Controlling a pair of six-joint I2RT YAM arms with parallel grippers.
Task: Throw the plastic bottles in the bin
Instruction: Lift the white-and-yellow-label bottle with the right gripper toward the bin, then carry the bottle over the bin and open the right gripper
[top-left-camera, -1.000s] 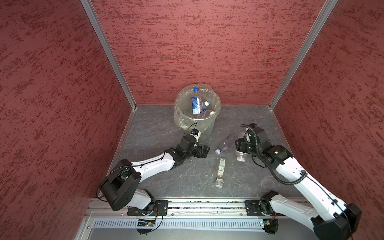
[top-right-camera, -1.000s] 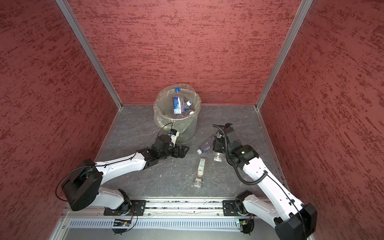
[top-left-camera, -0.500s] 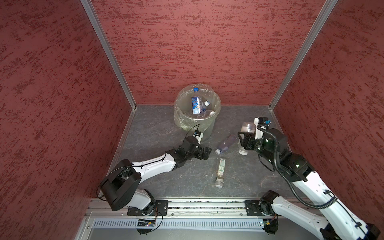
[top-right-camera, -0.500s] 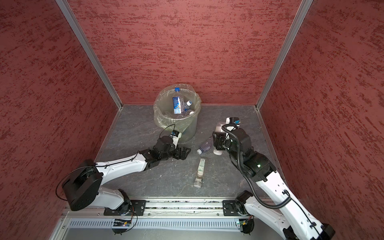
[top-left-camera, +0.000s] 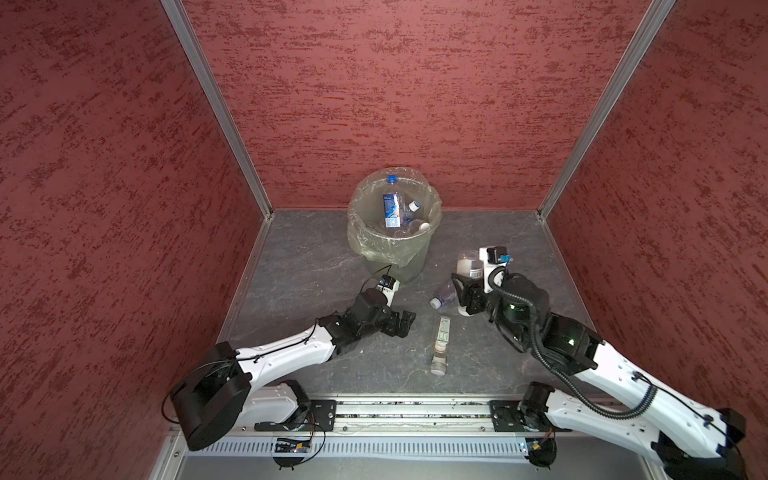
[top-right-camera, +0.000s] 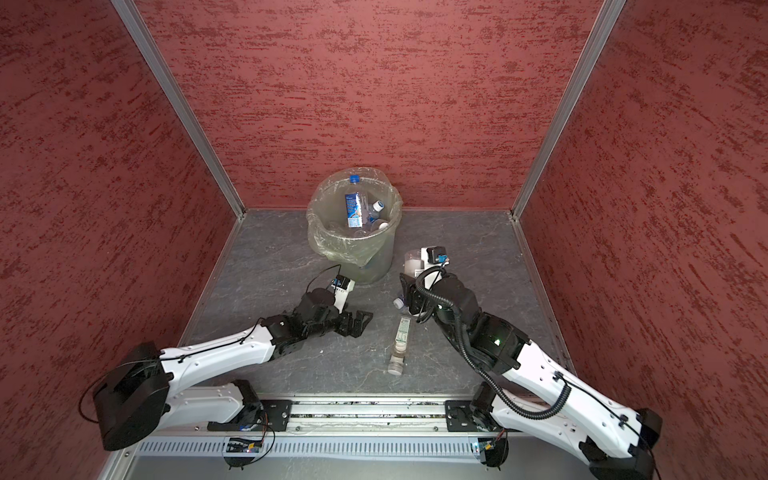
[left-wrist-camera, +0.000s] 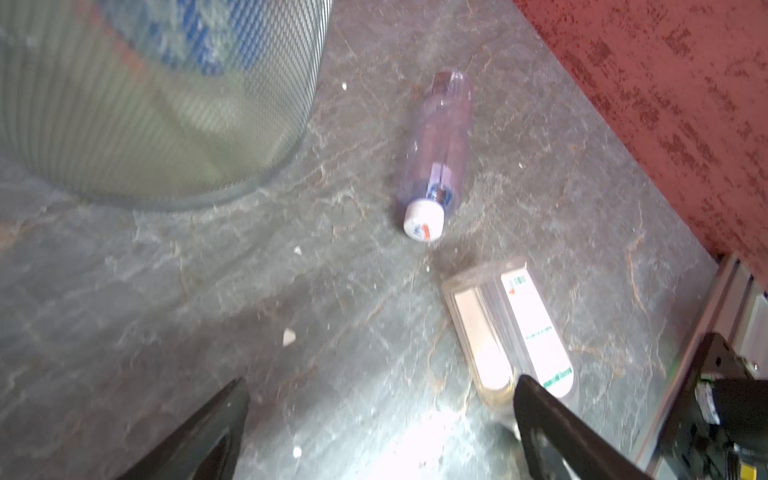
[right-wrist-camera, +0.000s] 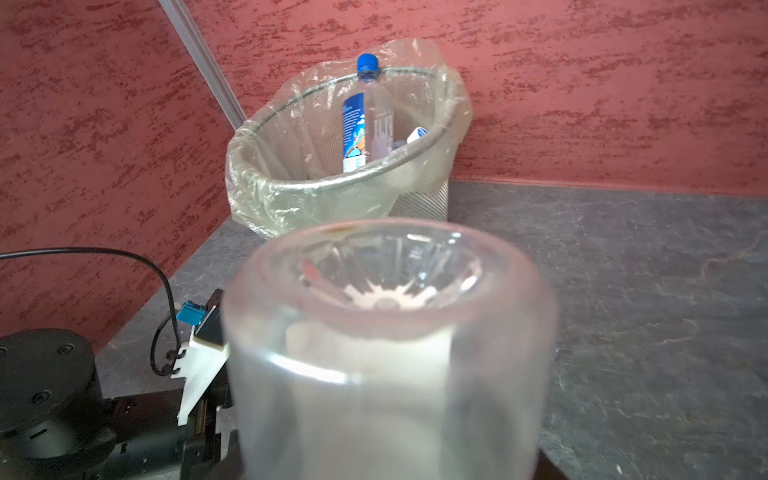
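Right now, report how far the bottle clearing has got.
Done: a blue-labelled bottle and a few more lie in the bin. In hand: the right pincer grips a clear bottle above the floor. To do: a white-capped bottle and a green-labelled bottle lie on the floor by the open, empty left pincer.

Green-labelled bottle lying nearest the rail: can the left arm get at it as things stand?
Probably yes. The left gripper stands open low over the floor, the green-labelled bottle lies just beside it, and nothing sits between them.
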